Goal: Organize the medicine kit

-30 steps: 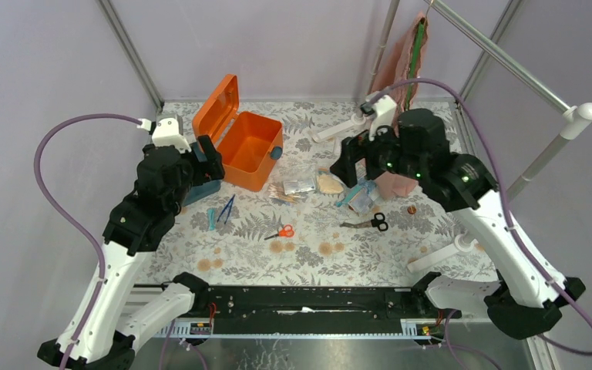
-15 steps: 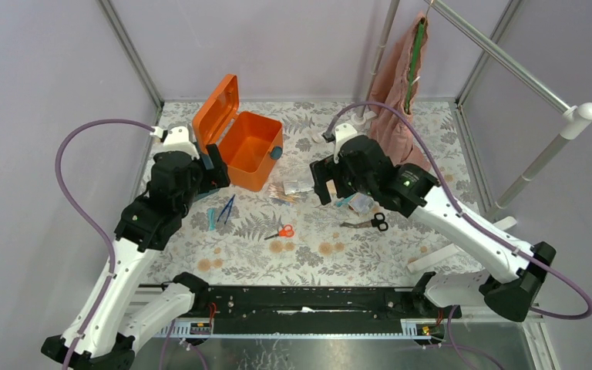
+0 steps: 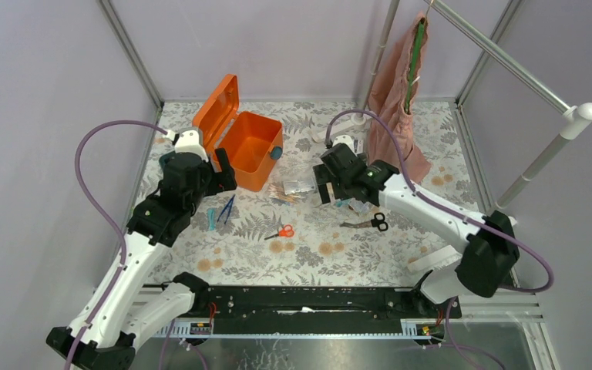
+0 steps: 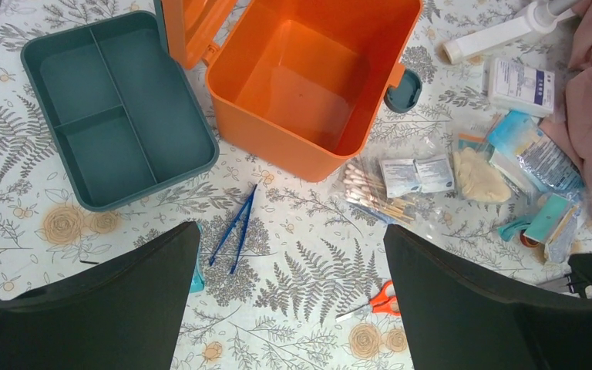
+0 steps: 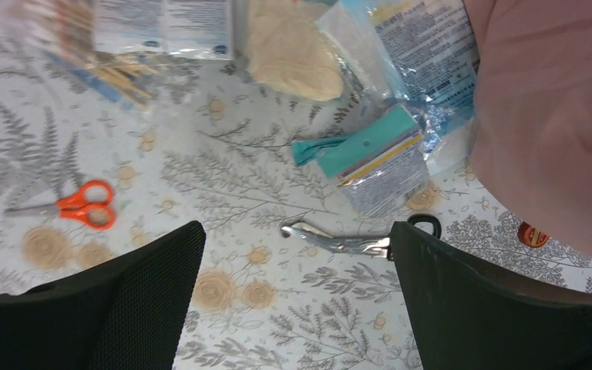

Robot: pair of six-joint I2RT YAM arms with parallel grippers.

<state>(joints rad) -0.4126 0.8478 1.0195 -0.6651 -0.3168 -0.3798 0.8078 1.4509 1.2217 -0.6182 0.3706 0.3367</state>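
Observation:
The orange medicine kit point(image 3: 250, 146) stands open at the back left, lid up and box empty point(image 4: 308, 77). Its teal divided tray point(image 4: 116, 108) lies empty on the table left of the box. My left gripper point(image 3: 222, 171) is open and empty, hovering above blue tweezers point(image 4: 235, 227) and orange scissors point(image 4: 378, 299). My right gripper point(image 3: 325, 186) is open and empty above black-handled shears point(image 5: 347, 240) and a teal packet point(image 5: 370, 150). Cotton swabs point(image 4: 370, 193), white sachets point(image 4: 416, 173) and beige gloves point(image 5: 289, 46) lie between the arms.
A pink garment point(image 3: 397, 85) hangs at the back right and reaches the table beside the supplies point(image 5: 547, 116). A white gauze box point(image 4: 520, 81) and a white post base point(image 4: 501, 31) lie behind the supplies. A metal rail point(image 3: 509, 62) crosses the right side.
My right arm has moved down to hover over the supplies. My left gripper has moved a little right.

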